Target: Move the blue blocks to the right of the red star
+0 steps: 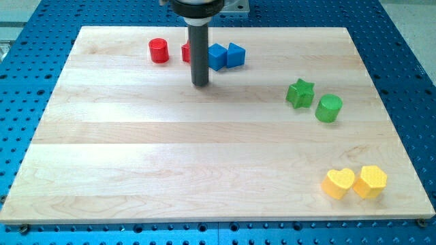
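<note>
two blue blocks side by side near the view's top edge of the desk (136, 156): a blue cube (216, 57) and, touching it on the view's right, a blue block of wedge-like shape (235, 54). directly left of the blue cube, a red block (185, 52), mostly hidden behind the rod, shape not readable, pressed against or just beside the cube. further left, apart from that group, a red cylinder (159, 50) standing upright. my tip (199, 84) resting on the wood just below the hidden red block and the blue cube, toward the view's bottom, close to both but not touching either as far as can be seen. no jaws on this arm, only a straight dark rod, so nothing released, clenched or grasped. well apart on the view's right, a green star (300, 93) with a green cylinder (329, 108) just beside it, lower right. near the bottom right corner, a yellow heart (338, 183) touching a yellow hexagon-like block (370, 181).
</note>
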You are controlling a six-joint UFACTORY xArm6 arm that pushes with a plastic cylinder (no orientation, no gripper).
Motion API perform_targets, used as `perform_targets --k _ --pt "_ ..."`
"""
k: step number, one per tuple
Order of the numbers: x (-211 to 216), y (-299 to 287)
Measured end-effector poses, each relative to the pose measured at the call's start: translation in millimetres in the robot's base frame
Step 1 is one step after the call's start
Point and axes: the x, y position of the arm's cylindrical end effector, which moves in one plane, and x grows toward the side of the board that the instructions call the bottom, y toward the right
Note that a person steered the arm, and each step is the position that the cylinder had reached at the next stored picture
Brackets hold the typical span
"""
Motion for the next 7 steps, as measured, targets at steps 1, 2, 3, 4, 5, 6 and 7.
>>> perform_targets --k 1,2,3,4,5,6,7 --pt "-0.3 12.2" --pt "-1.8 39.5" --pt "-14.5 41.0" --pt "-19.2 41.0" --pt "-11.7 42.3" --pt "1.1 88.2" --pt "-0.2 151.6"
